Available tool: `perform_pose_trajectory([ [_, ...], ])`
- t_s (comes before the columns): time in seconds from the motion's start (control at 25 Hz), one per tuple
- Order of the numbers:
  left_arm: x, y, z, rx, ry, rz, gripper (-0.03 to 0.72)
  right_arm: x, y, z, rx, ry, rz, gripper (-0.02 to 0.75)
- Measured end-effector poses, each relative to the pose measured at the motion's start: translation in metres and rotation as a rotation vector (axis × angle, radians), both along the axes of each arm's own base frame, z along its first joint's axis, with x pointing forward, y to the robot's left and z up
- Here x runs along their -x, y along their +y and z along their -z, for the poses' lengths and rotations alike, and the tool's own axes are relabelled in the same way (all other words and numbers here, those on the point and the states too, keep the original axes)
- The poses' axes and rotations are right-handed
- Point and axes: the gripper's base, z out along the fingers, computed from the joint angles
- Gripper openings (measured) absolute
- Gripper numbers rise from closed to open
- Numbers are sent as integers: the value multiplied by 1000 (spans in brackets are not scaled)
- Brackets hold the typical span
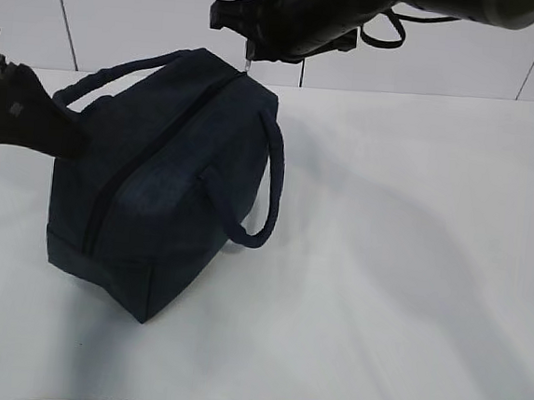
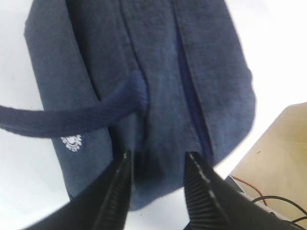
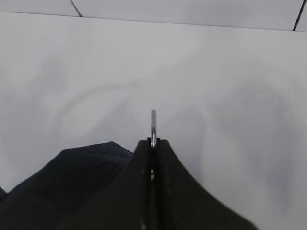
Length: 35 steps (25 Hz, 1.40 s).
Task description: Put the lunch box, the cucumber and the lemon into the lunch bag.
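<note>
Pinching the ring pull [image 3: 153, 125], right hand [image 3: 153, 142]; left hand [image 2: 156, 160] parted at logo-printed lunch bag [image 1: 156, 186].

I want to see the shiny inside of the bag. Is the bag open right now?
No, the zipper along the top of the lunch bag is closed, so only dark navy fabric shows.

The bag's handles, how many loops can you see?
2. One handle arches over the far left side of the lunch bag; the other handle hangs down its right side, toward the table's middle.
</note>
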Motion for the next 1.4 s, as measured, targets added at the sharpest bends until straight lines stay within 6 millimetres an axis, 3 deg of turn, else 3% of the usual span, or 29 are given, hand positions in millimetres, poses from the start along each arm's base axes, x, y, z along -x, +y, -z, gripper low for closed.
perform_pose_trajectory([
  [0.12,-1,-3,-14,26,-14,16,321,-1,-2,-1,5,-8,1,5],
  [0.32,-8,-6,-44,79,-93,19,345,-2,-3,-1,6,-10,4,5],
  [0.44,-16,-10,-50,107,-102,16,346,-2,-2,-2,-2,-7,5,5],
  [0.96,-84,-33,-22,147,29,74,347,-1,-1,-2,-38,10,10,5],
  [1.2,-94,-37,-1,133,114,98,333,-1,0,-2,-59,22,12,5],
  [1.4,-93,-35,0,107,117,108,225,-1,0,-2,-60,22,12,5],
])
